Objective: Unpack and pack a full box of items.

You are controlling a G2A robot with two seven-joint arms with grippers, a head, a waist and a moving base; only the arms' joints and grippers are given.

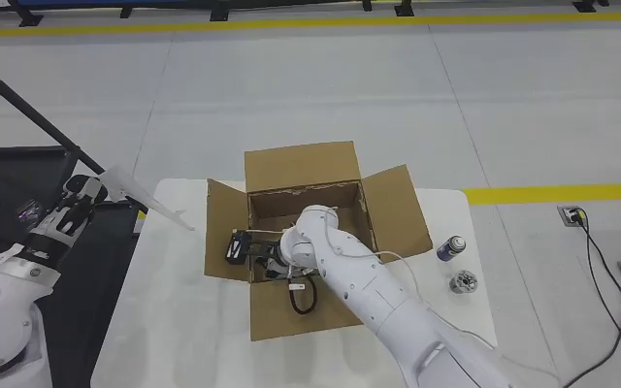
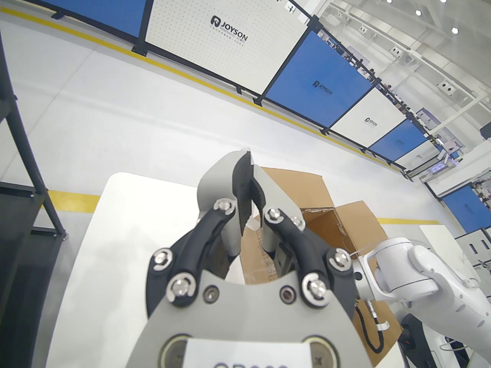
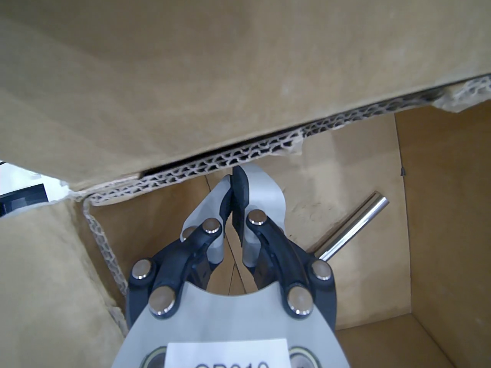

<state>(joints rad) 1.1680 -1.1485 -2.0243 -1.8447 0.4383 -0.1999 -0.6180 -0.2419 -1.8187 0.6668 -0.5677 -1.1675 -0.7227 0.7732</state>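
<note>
At the far left the left gripper (image 2: 249, 181) hangs off the left edge of the white table (image 1: 175, 320), its jaws pressed together on nothing. In the middle of the table stands the open cardboard box (image 1: 301, 167) with all four flaps spread, and the right gripper (image 3: 234, 189) is down inside it, jaws clenched and empty, with a shiny metal rod (image 3: 355, 225) lying on the box floor just beside it. Right of the box, well apart from it, a small blue can (image 1: 450, 248) and a round metal part (image 1: 463, 282) rest on the table
</note>
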